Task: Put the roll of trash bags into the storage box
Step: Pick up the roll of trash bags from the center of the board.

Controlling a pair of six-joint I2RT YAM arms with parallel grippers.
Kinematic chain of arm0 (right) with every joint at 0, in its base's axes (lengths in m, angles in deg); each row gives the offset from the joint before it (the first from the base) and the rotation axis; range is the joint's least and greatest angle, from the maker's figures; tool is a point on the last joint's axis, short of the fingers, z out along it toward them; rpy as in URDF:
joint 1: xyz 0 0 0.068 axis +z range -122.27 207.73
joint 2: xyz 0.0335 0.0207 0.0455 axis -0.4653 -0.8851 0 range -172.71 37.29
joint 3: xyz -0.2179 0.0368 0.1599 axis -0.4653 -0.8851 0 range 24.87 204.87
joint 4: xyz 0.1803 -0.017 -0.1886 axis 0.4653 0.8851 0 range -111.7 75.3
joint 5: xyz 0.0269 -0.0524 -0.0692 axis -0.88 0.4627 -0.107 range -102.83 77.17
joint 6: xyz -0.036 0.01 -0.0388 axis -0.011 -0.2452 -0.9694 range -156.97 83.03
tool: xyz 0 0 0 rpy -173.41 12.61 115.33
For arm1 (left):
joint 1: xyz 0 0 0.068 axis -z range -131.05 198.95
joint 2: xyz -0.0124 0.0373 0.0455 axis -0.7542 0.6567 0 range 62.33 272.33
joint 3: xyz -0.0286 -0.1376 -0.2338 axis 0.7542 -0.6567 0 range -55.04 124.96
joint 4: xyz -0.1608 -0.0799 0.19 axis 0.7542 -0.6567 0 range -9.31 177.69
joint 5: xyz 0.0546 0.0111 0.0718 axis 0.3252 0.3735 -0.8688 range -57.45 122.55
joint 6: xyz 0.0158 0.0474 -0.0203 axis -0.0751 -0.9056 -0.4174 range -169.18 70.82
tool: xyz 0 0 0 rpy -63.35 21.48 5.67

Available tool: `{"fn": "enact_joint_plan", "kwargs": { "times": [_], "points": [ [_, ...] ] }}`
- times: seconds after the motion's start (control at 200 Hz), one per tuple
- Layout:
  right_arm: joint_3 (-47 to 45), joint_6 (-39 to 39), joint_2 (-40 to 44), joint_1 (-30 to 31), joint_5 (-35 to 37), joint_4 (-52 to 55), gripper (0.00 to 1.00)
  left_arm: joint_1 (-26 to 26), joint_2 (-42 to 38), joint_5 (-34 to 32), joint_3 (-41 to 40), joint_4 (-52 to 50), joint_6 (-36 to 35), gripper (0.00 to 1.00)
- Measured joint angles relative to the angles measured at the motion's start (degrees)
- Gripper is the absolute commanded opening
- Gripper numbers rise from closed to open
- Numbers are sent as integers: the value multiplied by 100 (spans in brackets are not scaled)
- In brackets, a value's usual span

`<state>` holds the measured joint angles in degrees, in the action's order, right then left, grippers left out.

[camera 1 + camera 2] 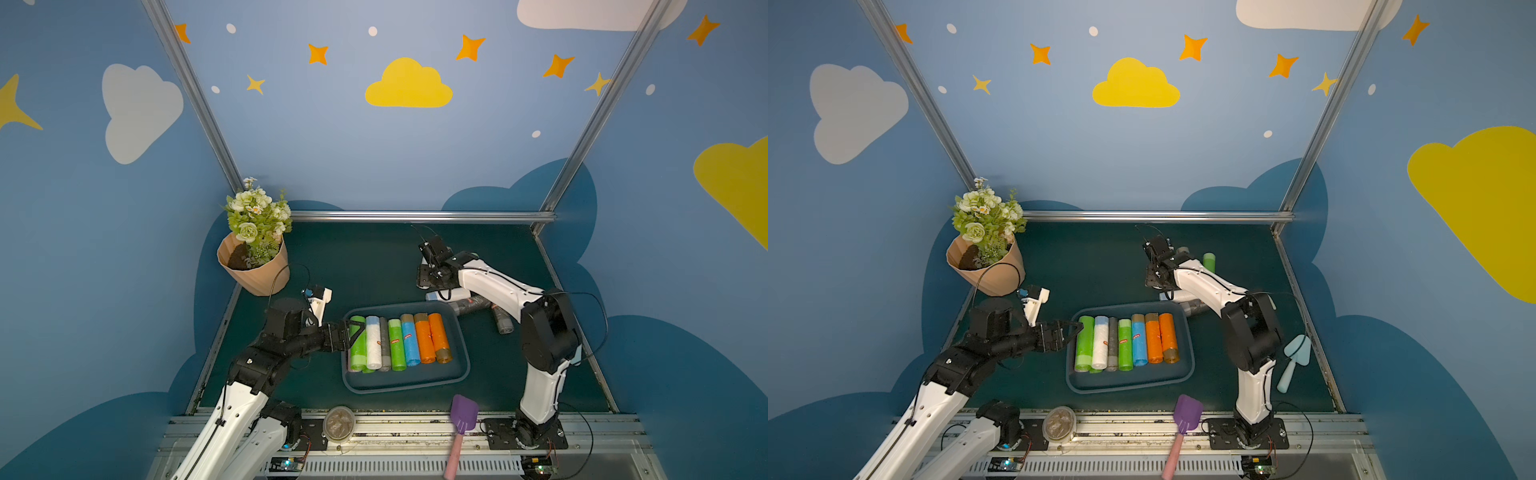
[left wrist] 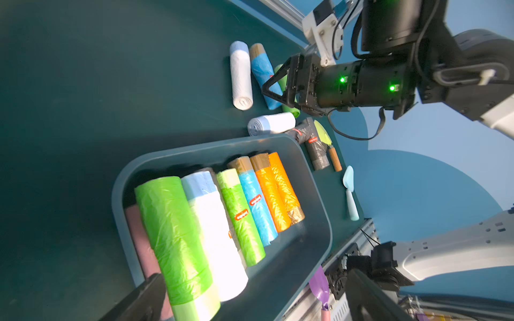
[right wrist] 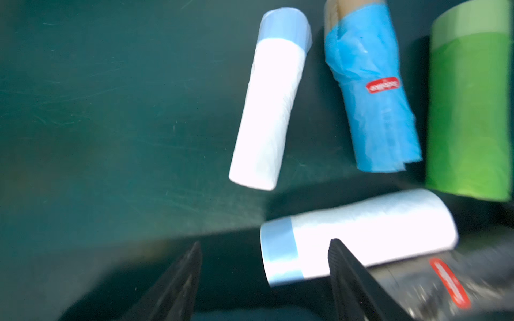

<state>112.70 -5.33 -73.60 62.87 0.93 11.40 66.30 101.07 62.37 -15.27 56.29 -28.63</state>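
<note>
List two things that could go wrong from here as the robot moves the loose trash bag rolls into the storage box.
1. The open right end effector hangs near the crosswise white roll, which lies close beside a dark grey roll; closing might catch both or knock one away.
2. The storage box already holds a near-full row, with the big green roll partly over a pink roll; another may ride over the rim.

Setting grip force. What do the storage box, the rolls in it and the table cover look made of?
Storage box: moulded plastic, dark teal, smooth semi-matte, going by rounded corners and rolled rim. Green roll and its neighbours: thin plastic film, glossy, crinkled with highlights; brown ends may be cardboard cores. Table cover: dark green matte sheet with fine scratches; rubber or plastic, cannot tell.
</note>
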Motion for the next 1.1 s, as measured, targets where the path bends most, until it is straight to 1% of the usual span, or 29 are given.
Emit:
{"fn": "enact_joint_plan", "kwargs": {
  "times": [0.235,0.38,0.626,0.761,0.851,0.941,1.001,1.101],
  "points": [
    [573,-96,-752,-254,-376,-31,71,-101,-46,-323,-35,37,74,100],
    [793,-114,-1034,-319,-525,-31,71,-118,-57,-367,-35,39,85,100],
    [1287,-157,-1488,-365,-579,-26,70,-122,-66,-382,-35,42,92,100],
    [1582,-205,-1779,-428,-590,24,67,-122,-66,-380,-35,44,92,100],
    [1622,-216,-1869,-496,-588,50,65,-122,-68,-380,-35,46,92,100],
    [1622,-219,-1895,-555,-586,85,60,-122,-74,-380,-35,55,92,100],
    [1650,-243,-1917,-586,-588,116,59,-122,-81,-380,-37,59,92,100],
    [1829,-297,-2013,-627,-588,168,54,-122,-92,-380,-37,74,92,100]
  ]
}}
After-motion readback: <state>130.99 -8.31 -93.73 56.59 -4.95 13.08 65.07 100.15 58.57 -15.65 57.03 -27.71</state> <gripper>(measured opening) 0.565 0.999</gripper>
